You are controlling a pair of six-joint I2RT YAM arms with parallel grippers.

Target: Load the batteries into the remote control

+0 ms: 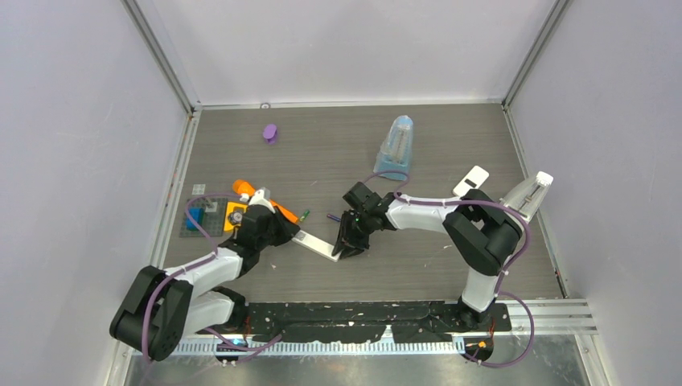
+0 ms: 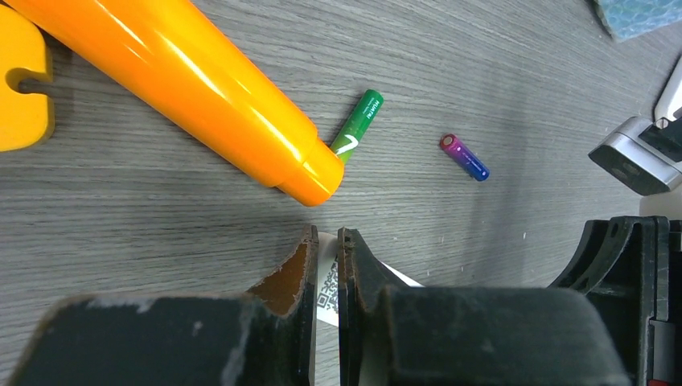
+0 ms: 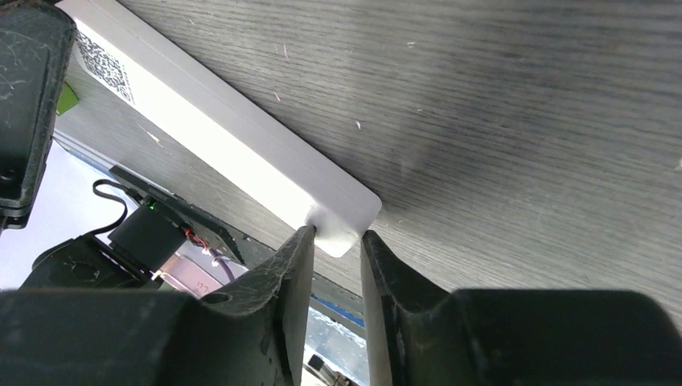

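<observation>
A slim white remote [image 1: 318,244] lies across the table between my two grippers. My left gripper [image 1: 293,233] is shut on its left end; in the left wrist view the remote's QR-code label [image 2: 328,277] shows behind the jaws. My right gripper [image 1: 346,248] is opening at the remote's right end; in the right wrist view the remote [image 3: 217,129] has its rounded corner between the fingertips [image 3: 336,237]. A green battery [image 1: 305,215] [image 2: 356,127] and a purple battery [image 1: 332,216] [image 2: 464,157] lie loose on the table just beyond the remote.
An orange cone-shaped tool [image 1: 261,197] [image 2: 185,80] lies next to the green battery. A small mat with a blue block [image 1: 193,221] is at the left. A purple object [image 1: 270,133] lies farther back and left; a clear container [image 1: 396,149], a white plate [image 1: 471,181] and another remote [image 1: 529,193] lie farther back and right.
</observation>
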